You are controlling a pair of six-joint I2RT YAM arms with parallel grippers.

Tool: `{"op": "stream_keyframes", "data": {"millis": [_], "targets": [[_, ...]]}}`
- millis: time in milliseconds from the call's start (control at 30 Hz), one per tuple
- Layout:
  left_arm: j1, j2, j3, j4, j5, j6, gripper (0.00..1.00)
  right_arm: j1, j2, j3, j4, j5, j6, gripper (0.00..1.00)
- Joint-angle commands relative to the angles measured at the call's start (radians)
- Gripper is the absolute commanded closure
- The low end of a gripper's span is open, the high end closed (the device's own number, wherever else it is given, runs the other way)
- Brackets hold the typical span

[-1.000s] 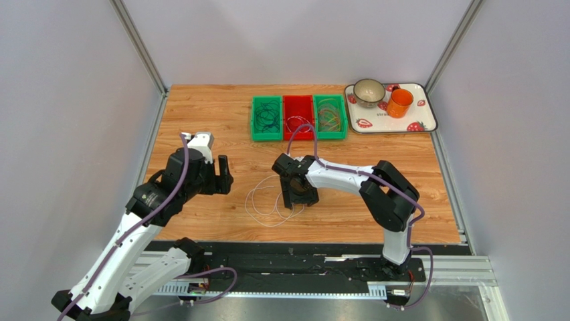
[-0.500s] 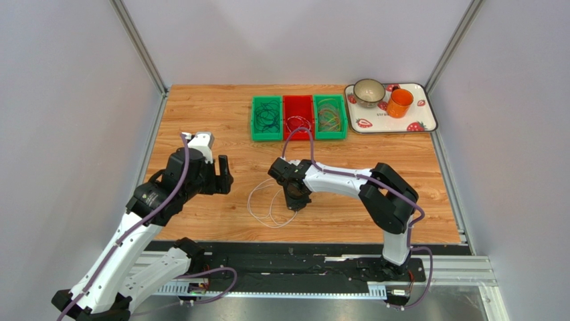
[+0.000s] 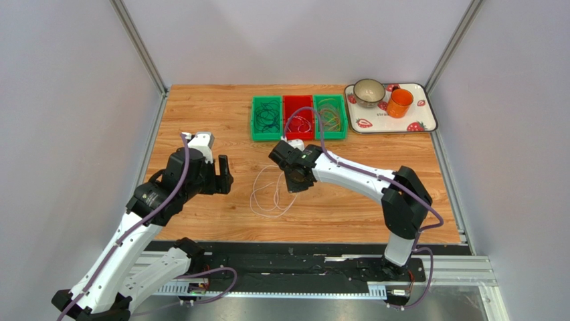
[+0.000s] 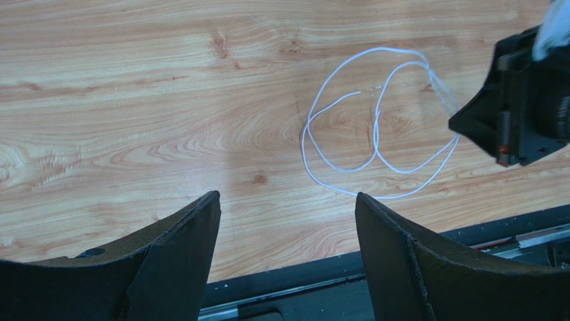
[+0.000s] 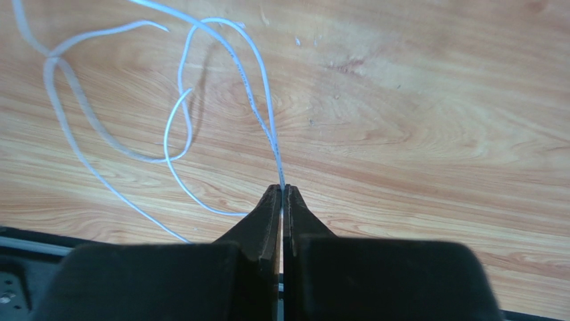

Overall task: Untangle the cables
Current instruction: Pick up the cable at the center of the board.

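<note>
The wooden table (image 3: pixel 201 114), pale orange with a wavy grain, lies under both grippers. The right arm (image 3: pixel 361 177), white shells with black joints, stretches from its base out leftward across the table and bends down at the wrist; the left arm (image 3: pixel 160 194) is folded nearer its base, its wrist level and pointing to its right. Far off to the right of the right gripper (image 5: pixel 281 190) sits a white tray (image 3: pixel 428 117) printed with strawberries, carrying a bowl (image 3: pixel 368 92) and an orange cup (image 3: pixel 399 103). Just beyond that gripper stand three plastic bins (image 3: pixel 298 118) in a row, green, red, green, holding coiled cables (image 3: pixel 266 117) in dark, pale and mixed yellow-green tones. The white cable (image 3: pixel 267 194) is thin, smooth and limp, lying on the wood in a few loose overlapping loops between the two grippers, with one free end inside the loops. Two strands rise off the wood into the right gripper's black tapered fingers (image 5: pixel 267 207), which are clenched on them. The left gripper (image 4: pixel 286 196) is spread wide and holds nothing, the white cable well ahead of it.
</note>
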Motion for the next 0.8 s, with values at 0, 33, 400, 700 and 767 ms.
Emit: {"op": "stream_keyframes", "data": {"millis": [0,33,400,700,767], "targets": [[0.006,-0.004,-0.002,0.023,-0.011,0.017,0.18,-0.017,-0.085,0.103,-0.071,0.088,-0.038,1.00],[0.006,-0.007,-0.002,0.023,-0.011,0.017,0.18,-0.019,-0.089,0.115,-0.080,0.104,-0.045,1.00],[0.006,-0.006,-0.002,0.026,-0.011,0.017,0.18,-0.086,-0.132,0.337,-0.171,0.185,-0.105,1.00],[0.006,-0.001,-0.002,0.026,-0.013,0.018,0.18,-0.150,-0.149,0.483,-0.171,0.228,-0.162,1.00],[0.006,0.002,-0.004,0.026,-0.011,0.018,0.18,-0.163,-0.144,0.529,-0.172,0.222,-0.173,1.00]]}}
